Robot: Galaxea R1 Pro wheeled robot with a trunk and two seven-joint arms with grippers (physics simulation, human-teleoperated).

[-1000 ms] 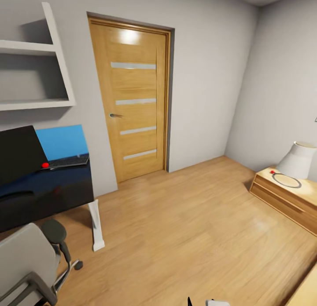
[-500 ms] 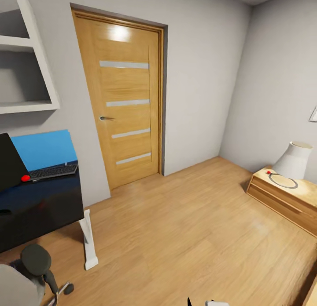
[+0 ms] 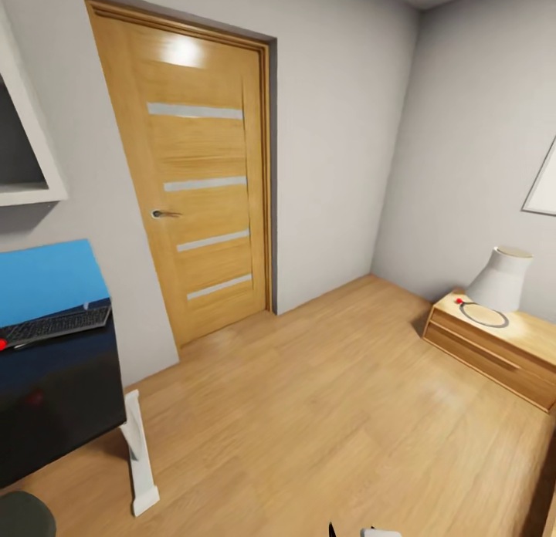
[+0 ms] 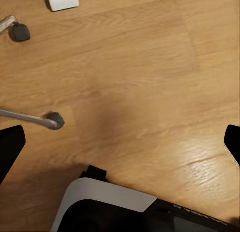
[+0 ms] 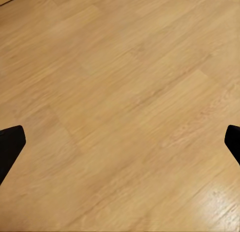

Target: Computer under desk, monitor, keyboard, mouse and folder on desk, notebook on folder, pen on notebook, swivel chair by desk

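The desk [image 3: 54,383], glossy black on a white leg, carries the keyboard [image 3: 54,325] with a blue panel, perhaps the folder [image 3: 46,278], upright behind it. The left gripper [image 4: 120,142] has its fingers spread wide above the wooden floor [image 3: 324,413], with chrome chair legs and castors [image 4: 55,120] just beside one fingertip. The right gripper [image 5: 120,142] is likewise spread, over bare floor.
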